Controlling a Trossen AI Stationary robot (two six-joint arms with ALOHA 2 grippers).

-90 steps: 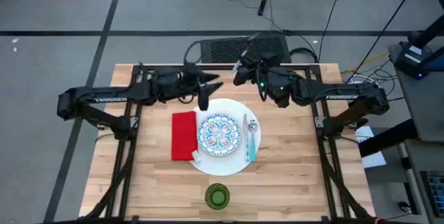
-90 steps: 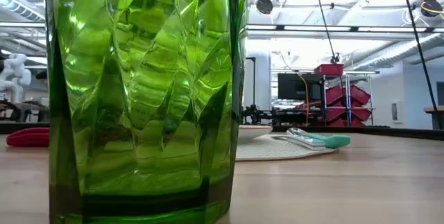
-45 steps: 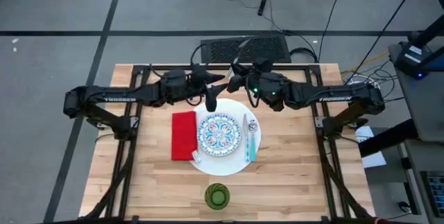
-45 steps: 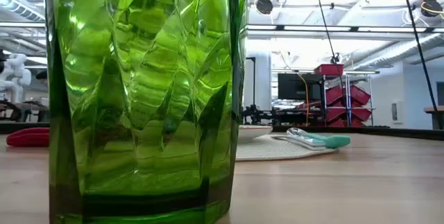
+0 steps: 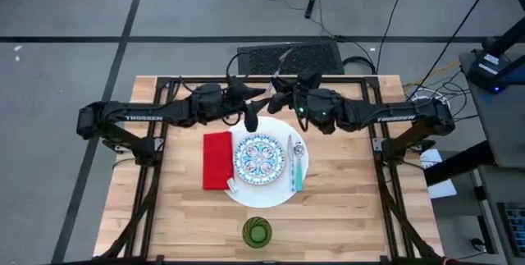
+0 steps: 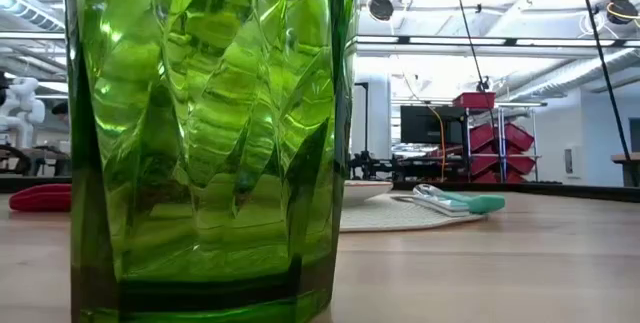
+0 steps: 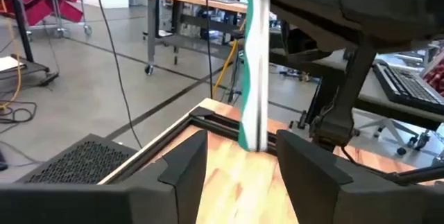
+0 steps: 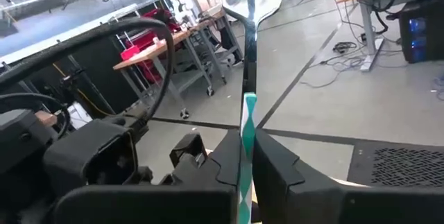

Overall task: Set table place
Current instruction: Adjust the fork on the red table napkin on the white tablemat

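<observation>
A utensil with a teal-and-white handle (image 8: 246, 113) is lifted above the far side of the large white plate (image 5: 264, 197), with my right gripper (image 5: 276, 100) shut on it. My left gripper (image 5: 255, 107) faces it, open. In the left wrist view its fingers (image 7: 186, 163) stand on either side of the utensil's teal end (image 7: 251, 123) and show no touch. The small patterned plate (image 5: 259, 159) sits on the white plate, with a knife (image 5: 288, 160) and a teal-handled spoon (image 5: 297, 173) beside it. The red napkin (image 5: 217, 160) lies to the plate's left. The green cup (image 5: 256, 233) stands near the front edge. My right gripper pinches the utensil's teal-and-white handle (image 8: 245, 135) between its two fingers. The fingers come about level from the table's right, and the utensil stands upright across them, its head up and its handle end hanging down. The utensil is lifted clear of the table and plates.
A dark mesh mat (image 5: 287, 57) lies on the floor beyond the far edge of the table (image 5: 353, 207). A small white object (image 5: 232, 186) rests at the napkin's near right corner. The green cup (image 6: 210, 133) fills the left half of the low view.
My left gripper has moved toward the table's right and my right gripper toward the left and slightly nearer. They now meet above the plate's far edge, with the utensil carried along in the right gripper. The dishes have not moved.
</observation>
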